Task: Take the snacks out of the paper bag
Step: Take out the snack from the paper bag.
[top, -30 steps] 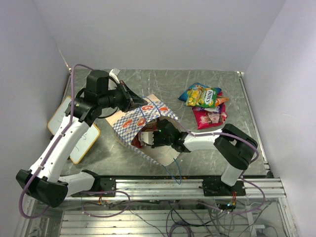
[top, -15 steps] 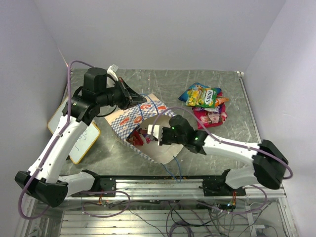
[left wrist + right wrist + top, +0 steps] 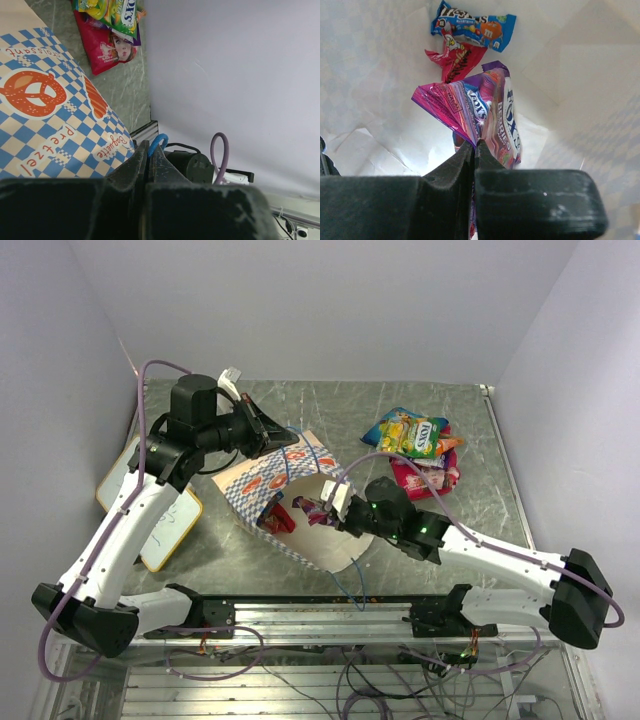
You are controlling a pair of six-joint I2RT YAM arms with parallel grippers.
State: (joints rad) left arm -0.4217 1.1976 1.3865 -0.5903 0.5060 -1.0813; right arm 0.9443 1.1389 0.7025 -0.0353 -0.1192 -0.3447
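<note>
The paper bag [image 3: 262, 483] lies tilted on the table with its mouth toward my right arm. My left gripper [image 3: 289, 436] is shut on the bag's blue cord handle [image 3: 159, 141] and holds the upper side up; in the left wrist view its tips [image 3: 149, 148] pinch the cord. At the mouth of the bag, my right gripper [image 3: 336, 507] is shut on a magenta-purple Fox's packet [image 3: 490, 115], its tips [image 3: 475, 146] clamping the packet's edge. Deeper inside lie a blue M&M's packet [image 3: 472, 27] and a red packet [image 3: 455, 57]. Several snacks [image 3: 415, 448] are piled on the table at the back right.
A yellow-framed whiteboard [image 3: 118, 472] lies at the table's left edge, partly under my left arm. The snack pile [image 3: 107, 27] sits just beyond the bag in the left wrist view. White walls close in on three sides.
My right gripper closed on the magenta-purple packet inside the bag and drew back toward the bag's mouth with it, the arm stretching out to the right. My left gripper kept hold of the handle.
</note>
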